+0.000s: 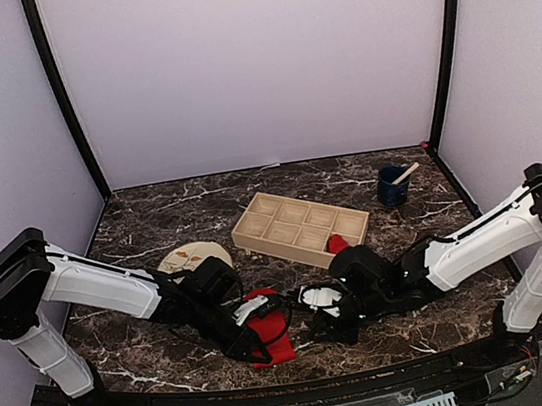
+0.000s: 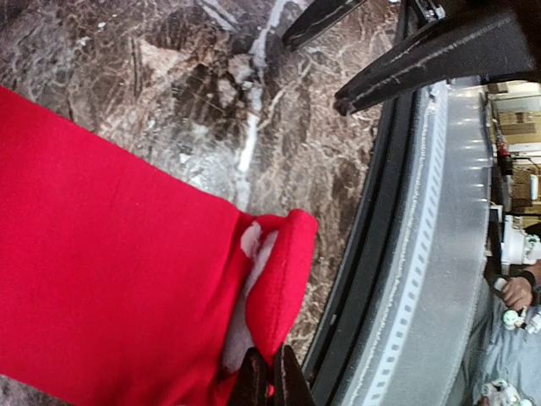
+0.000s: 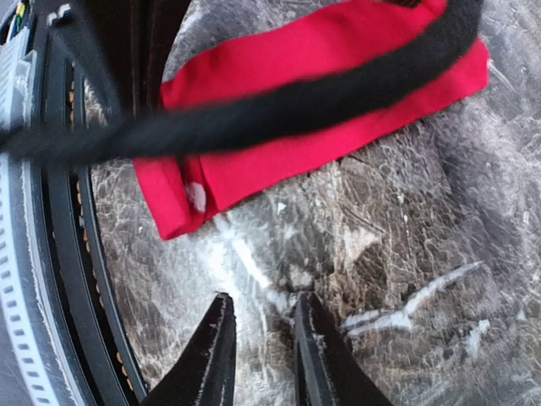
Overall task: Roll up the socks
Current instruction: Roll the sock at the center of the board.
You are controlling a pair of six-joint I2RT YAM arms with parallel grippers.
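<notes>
A flat red sock (image 1: 269, 332) lies on the marble table near the front edge, between my two grippers. In the left wrist view the sock (image 2: 110, 279) fills the left side, and its end (image 2: 283, 262) is folded over, showing white inside. My left gripper (image 2: 270, 362) is shut on that folded end; it also shows in the top view (image 1: 254, 341). My right gripper (image 3: 264, 326) is open and empty, low over bare marble just short of the sock (image 3: 321, 76); it shows in the top view (image 1: 320, 323). A second red sock (image 1: 337, 244) sits as a bundle in the wooden tray.
A wooden compartment tray (image 1: 294, 222) stands behind the grippers. A beige plate (image 1: 186, 258) lies to its left, partly under the left arm. A blue cup (image 1: 391, 187) with a stick stands at the back right. The table's black front rim (image 2: 372, 254) is close to the sock.
</notes>
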